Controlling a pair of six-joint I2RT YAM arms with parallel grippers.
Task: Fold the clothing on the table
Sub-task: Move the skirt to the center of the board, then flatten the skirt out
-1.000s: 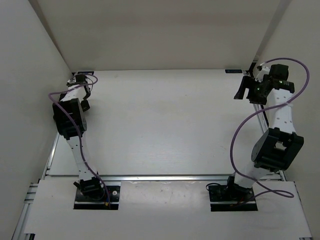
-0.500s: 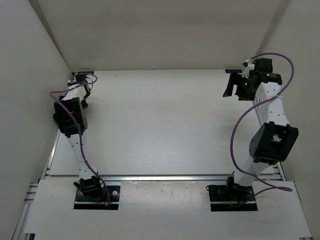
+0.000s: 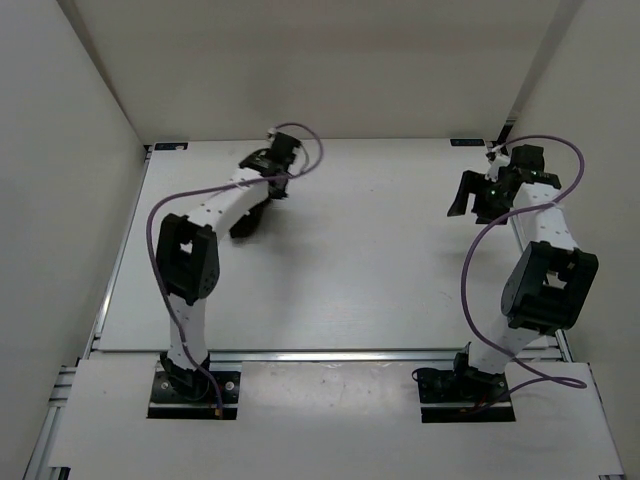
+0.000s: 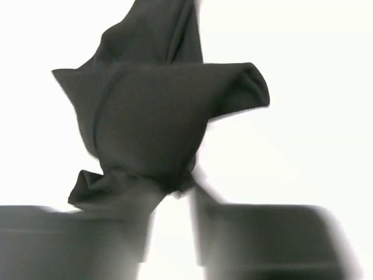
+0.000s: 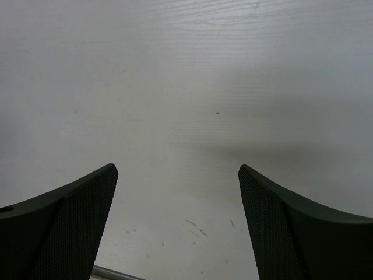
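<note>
The black clothing [image 4: 151,116] hangs as a bunched clump in the left wrist view, pinched at its lower end where my two blurred fingers meet it. My left gripper [image 4: 173,195] is shut on that bunch. Seen from above, the left gripper [image 3: 258,205] sits over the back middle of the white table [image 3: 350,270], with the dark clothing [image 3: 242,227] dangling at its tip. My right gripper [image 3: 466,196] hovers at the back right, open. In the right wrist view this gripper [image 5: 176,169] holds nothing, and only bare table [image 5: 186,70] lies beneath it.
White walls close in the table on the left, back and right. A silver rail [image 3: 330,353] runs along the near edge, by both arm bases. A short piece of rail [image 5: 111,273] shows at the bottom of the right wrist view.
My left arm has swung from the far left corner to the back middle, and its jaws have closed on the clothing. The right gripper has drifted slightly left and stays open.
</note>
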